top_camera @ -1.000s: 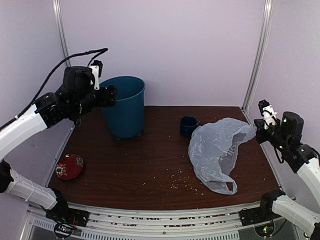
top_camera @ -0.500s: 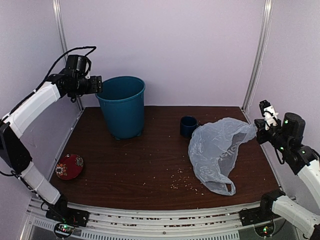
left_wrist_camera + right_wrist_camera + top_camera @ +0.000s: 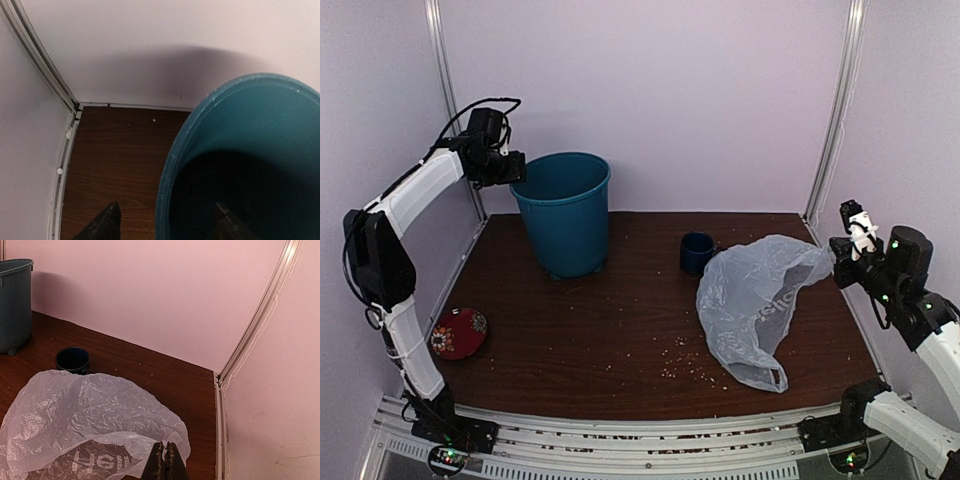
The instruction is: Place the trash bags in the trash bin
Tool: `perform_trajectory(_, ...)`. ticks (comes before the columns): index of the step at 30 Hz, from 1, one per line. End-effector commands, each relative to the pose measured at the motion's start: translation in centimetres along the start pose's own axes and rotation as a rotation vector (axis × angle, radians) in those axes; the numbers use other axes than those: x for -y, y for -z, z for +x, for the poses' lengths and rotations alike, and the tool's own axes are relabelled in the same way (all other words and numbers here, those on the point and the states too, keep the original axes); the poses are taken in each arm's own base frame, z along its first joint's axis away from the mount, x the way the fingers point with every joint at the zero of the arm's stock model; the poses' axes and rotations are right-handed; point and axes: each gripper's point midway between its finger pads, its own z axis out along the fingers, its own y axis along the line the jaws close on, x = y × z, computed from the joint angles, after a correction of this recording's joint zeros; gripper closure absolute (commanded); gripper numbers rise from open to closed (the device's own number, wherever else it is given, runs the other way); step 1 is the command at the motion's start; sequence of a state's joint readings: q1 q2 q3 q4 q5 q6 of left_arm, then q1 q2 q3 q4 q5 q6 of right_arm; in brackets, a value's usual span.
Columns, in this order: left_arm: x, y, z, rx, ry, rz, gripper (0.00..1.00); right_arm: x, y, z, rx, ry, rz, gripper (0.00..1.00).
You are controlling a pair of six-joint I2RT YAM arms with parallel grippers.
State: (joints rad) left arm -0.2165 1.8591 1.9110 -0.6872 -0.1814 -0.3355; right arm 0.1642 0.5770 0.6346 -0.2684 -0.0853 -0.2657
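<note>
Plainly the two arms seem to be sharing the work. The right gripper (image 3: 834,262) is clenched on a gathered corner of the bag (image 3: 760,300). In the right wrist view its fingers (image 3: 158,462) press together with the pale film caught at their tips. That corner is held up off the table (image 3: 620,320), while the rest of the bag lies slumped on the right half, just beside the mug (image 3: 697,252) and well apart from the bin (image 3: 565,215). Holding one corner high probably keeps the loose plastic hanging in one piece, so it can be dragged or carried leftward without spreading. The left gripper (image 3: 512,168) sits at the bin's far-left rim. In its own view the fingers (image 3: 107,225) are parted, one outside the wall and one inside, with the rolled rim between them and neither clearly touching it. It grasps nothing yet. That straddle looks like preparation to steady the bin, which is light and might slide or tip when a crinkly bag wider than its mouth is stuffed in. The bin stands upright near the back wall, and its dark inside shows no plastic. A red dish (image 3: 458,332) and scattered crumbs (image 3: 685,360) lie clear of any likely path.
</note>
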Motion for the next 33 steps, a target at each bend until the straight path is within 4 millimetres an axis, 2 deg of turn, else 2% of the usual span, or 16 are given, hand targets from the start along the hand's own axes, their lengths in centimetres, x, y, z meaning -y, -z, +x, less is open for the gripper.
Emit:
perform_trajectory(1, 1.3, -0.4, 0.4, -0.032, -0.029, 0.082, 0.4, -0.2, 0.2, 0.1, 0.008, 0.012, -0.003, 1.0)
perform_trajectory(4, 1.1, -0.3, 0.7, -0.032, -0.033, 0.079, 0.48, -0.2, 0.1, 0.1, 0.007, 0.012, -0.004, 1.0)
perform_trajectory(11, 1.1, 1.2, 0.9, -0.025, -0.062, 0.096, 0.82, -0.4, 0.0, 0.3, 0.003, 0.015, -0.014, 1.0)
perform_trajectory(14, 1.3, 2.8, 0.8, -0.008, -0.085, 0.121, 0.94, -0.4, -0.1, 0.3, 0.002, 0.02, -0.014, 1.0)
perform_trajectory(17, 1.8, 4.8, 1.3, 0.005, -0.092, 0.153, 0.99, -0.5, -0.1, 0.4, 0.001, 0.02, -0.015, 1.0)
perform_trajectory(21, 4.3, 8.7, 1.7, 0.032, -0.145, 0.228, 1.0, -0.5, -0.2, 0.5, -0.004, 0.02, -0.015, 1.0)
perform_trajectory(25, 9.2, 12.1, 4.1, 0.001, -0.226, 0.371, 1.0, -0.4, -0.3, 0.5, -0.007, 0.021, -0.01, 1.0)
perform_trajectory(28, 12.1, 13.7, 6.5, -0.041, -0.247, 0.472, 1.0, -0.4, -0.4, 0.5, -0.008, 0.019, -0.007, 1.0)
perform_trajectory(33, 15.7, 15.0, 9.9, -0.104, -0.263, 0.613, 1.0, -0.3, -0.4, 0.6, -0.011, 0.018, -0.001, 1.0)
